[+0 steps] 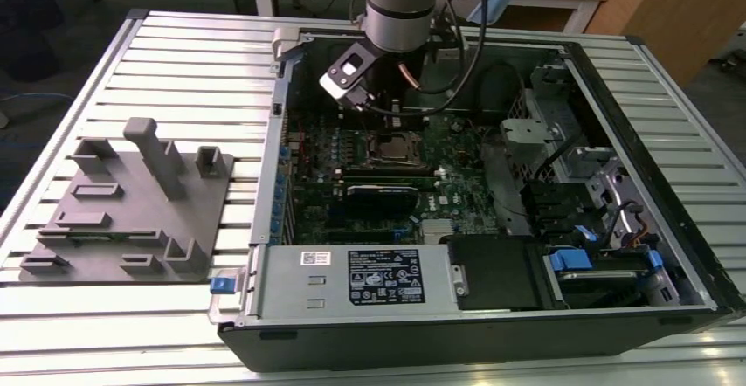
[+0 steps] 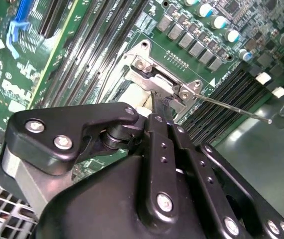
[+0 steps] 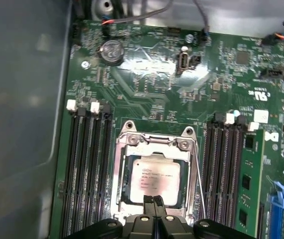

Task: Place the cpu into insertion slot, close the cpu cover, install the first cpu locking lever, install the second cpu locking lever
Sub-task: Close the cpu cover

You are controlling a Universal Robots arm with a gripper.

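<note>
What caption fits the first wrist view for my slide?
Shut gripper at the edge of the cpu, seated in the insertion slot, cpu cover down.

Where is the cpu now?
In the first wrist view the cpu sits in the insertion slot, between two banks of memory slots, beside the gripper.

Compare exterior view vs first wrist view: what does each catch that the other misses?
Exterior view adds the grey fixture plate on the slatted table, the power supply and the arm. First wrist view adds the coin battery, the cpu with its silver top framed by the cpu cover, and the shut pincer at its edge. Shared: the green motherboard and the insertion slot.
</note>
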